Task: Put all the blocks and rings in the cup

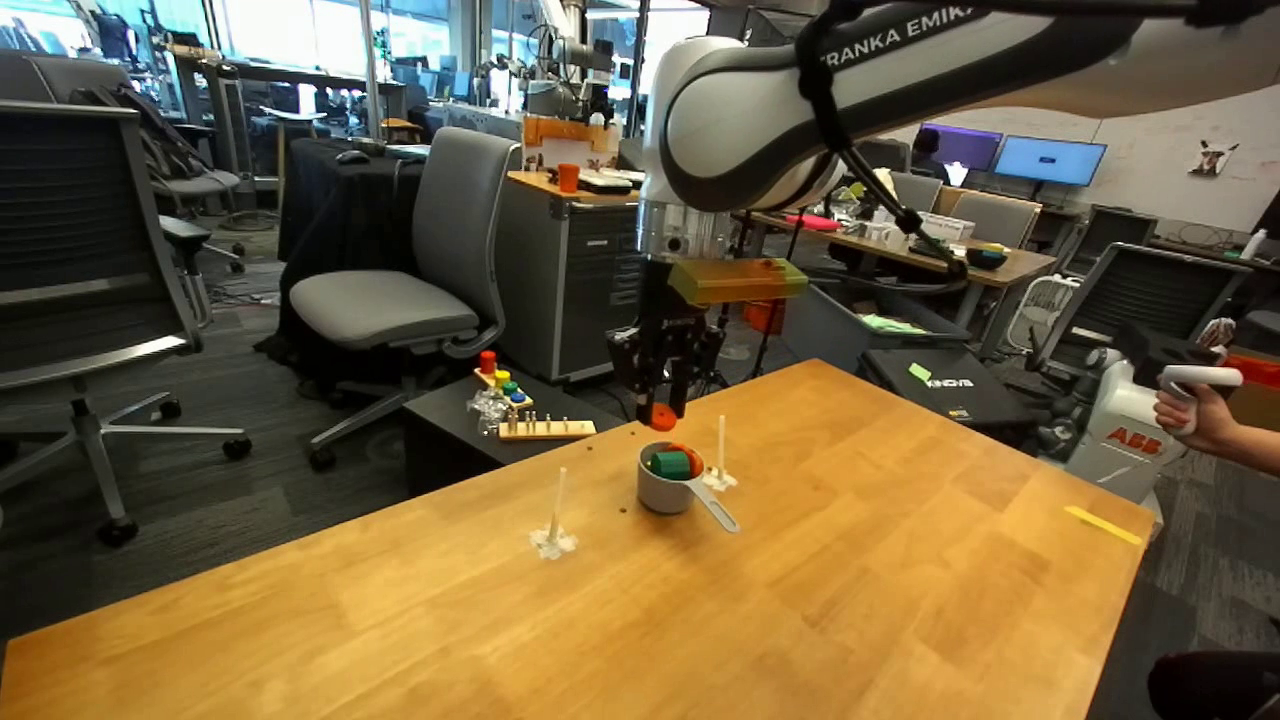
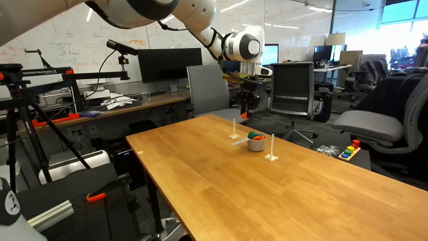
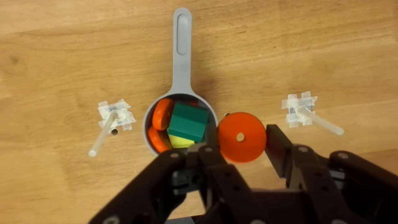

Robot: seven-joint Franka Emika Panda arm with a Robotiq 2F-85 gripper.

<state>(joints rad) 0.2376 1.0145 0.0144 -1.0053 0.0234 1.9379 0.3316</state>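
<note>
Pinching an orange ring (image 3: 245,147) in part-closed fingers (image 3: 280,152), higher than the measuring cup (image 1: 660,497) holding a green block (image 3: 188,121), yellow block (image 3: 181,142) and orange rings (image 3: 163,114), with "KINOVA" label (image 1: 948,384) and "ABB" label (image 1: 1135,440) well away from it.

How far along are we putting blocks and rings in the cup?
Done: the cup holds a green block, a yellow piece and orange pieces. In hand: the tool grips an orange ring, clear of the cup. Left: getting that ring in; whether the toys on the black stand count is unclear.
</note>
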